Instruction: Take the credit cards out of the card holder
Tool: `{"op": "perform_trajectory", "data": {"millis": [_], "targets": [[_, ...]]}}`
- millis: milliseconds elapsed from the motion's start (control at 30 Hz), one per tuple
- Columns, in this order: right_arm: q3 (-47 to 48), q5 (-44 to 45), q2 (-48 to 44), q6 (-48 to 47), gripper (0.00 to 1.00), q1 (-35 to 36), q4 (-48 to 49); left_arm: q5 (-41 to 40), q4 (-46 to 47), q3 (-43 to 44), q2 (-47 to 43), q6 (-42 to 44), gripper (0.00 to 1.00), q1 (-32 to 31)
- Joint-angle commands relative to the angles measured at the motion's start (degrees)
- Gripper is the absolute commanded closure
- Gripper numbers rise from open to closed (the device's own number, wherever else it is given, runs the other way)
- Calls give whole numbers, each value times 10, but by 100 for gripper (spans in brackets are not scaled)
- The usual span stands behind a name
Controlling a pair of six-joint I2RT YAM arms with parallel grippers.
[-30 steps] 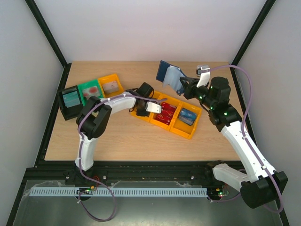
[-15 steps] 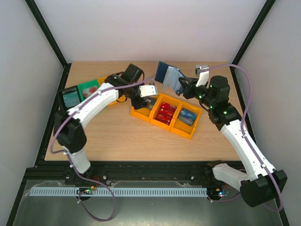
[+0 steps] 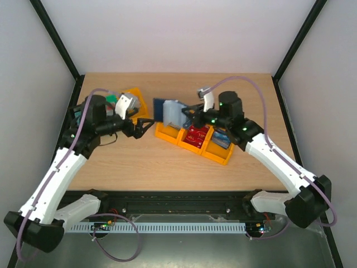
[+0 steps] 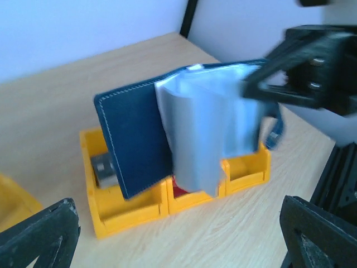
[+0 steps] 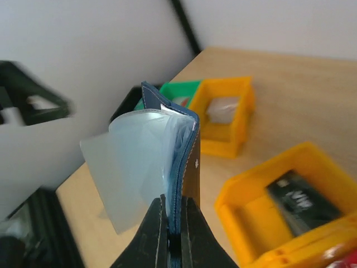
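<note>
Red and blue credit cards [image 3: 195, 135] lie in the orange tray [image 3: 221, 158]. Over its left end, the right gripper [image 3: 188, 114] clamps the opened card holder [image 3: 166, 110] upright. The left gripper [image 3: 146, 127], jaws spread, faces it from the left.

Orange tray [image 4: 129, 212] partly behind card holder [image 4: 136, 139]

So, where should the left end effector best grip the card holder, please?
Likely the card holder's pale pocket leaf, at its free edge, from the left: it fans off the navy cover; the right end effector pinches the opposite edge.
</note>
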Motion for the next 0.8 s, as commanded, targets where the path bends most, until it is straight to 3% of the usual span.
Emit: {"op": "perform_trajectory", "data": {"millis": [0, 133, 233, 433, 600, 767], "targets": [[21, -28, 10, -19, 99, 58, -4, 83, 176, -162, -66, -183, 1, 39], [-7, -76, 25, 16, 98, 80, 55, 100, 263, -278, -158, -196, 1, 46], [3, -102, 61, 2, 98, 104, 47, 97, 333, -354, -211, -224, 1, 52], [36, -135, 94, -40, 99, 142, 19, 114, 543, -508, -290, -354, 1, 81], [34, -210, 107, -35, 98, 148, 54, 96, 602, -580, -327, -380, 1, 93], [42, -228, 133, -43, 98, 160, 56, 109, 637, -607, -349, -362, 1, 93]]}}
